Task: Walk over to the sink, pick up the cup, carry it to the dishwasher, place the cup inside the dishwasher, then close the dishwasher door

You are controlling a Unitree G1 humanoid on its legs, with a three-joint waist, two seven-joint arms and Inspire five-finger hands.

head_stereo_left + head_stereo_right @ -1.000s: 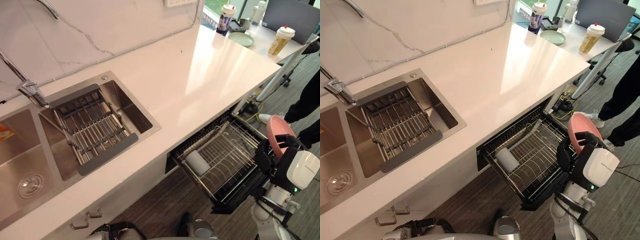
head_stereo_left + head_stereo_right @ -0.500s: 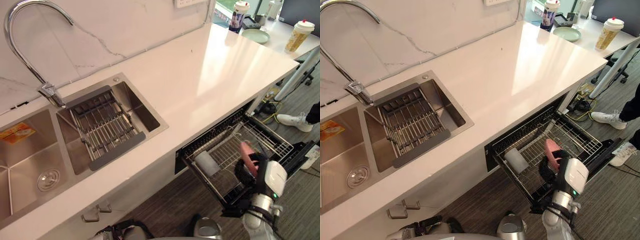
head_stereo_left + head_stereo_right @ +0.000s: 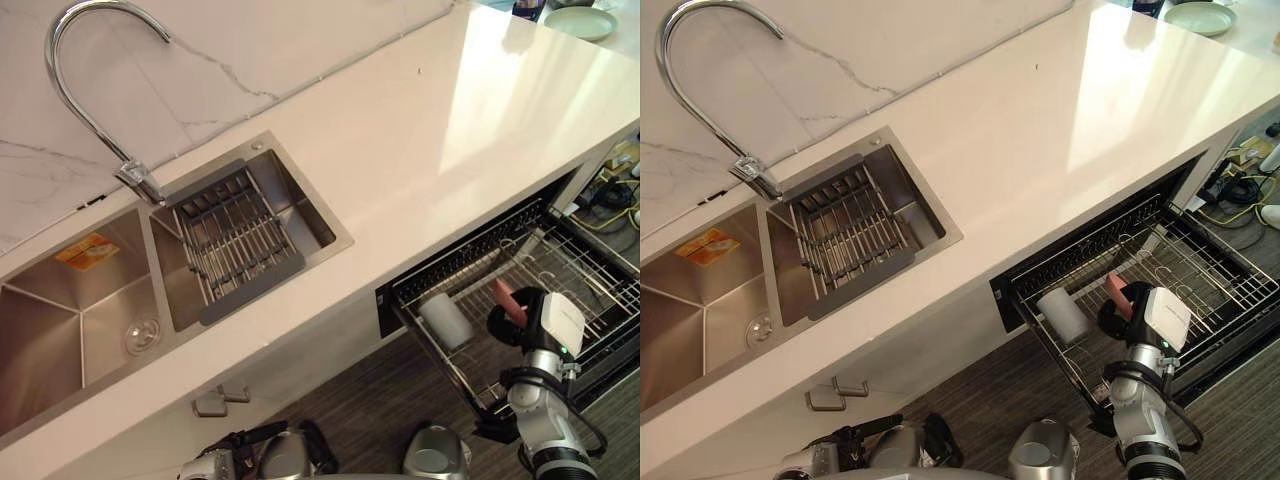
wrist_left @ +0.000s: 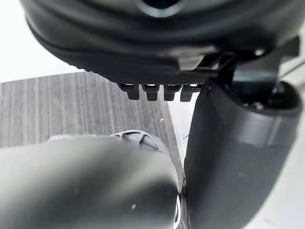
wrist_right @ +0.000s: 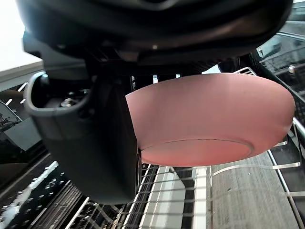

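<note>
My right hand (image 3: pixel 503 328) is shut on a pink bowl (image 3: pixel 505 297), held on edge just above the pulled-out dishwasher rack (image 3: pixel 575 262). In the right wrist view the bowl (image 5: pixel 214 119) shows its underside, with my thumb (image 5: pixel 102 143) against its rim and the rack wires below it. A white cup (image 3: pixel 446 320) lies on its side in the rack, just left of the bowl and apart from it. My left hand (image 4: pixel 157 43) hangs low over the floor with relaxed fingers and holds nothing.
The steel sink (image 3: pixel 60 330) with a drain rack (image 3: pixel 240 240) and a curved faucet (image 3: pixel 90 60) lies at the left of the white counter (image 3: pixel 440 130). A green plate (image 3: pixel 580 22) sits on a separate table beyond the counter. Cables (image 3: pixel 610 190) lie on the floor beyond the dishwasher.
The camera has shifted toward the sink. My right hand has come down and inward with the pink bowl, from beside the rack's outer edge to just over the rack near the white cup.
</note>
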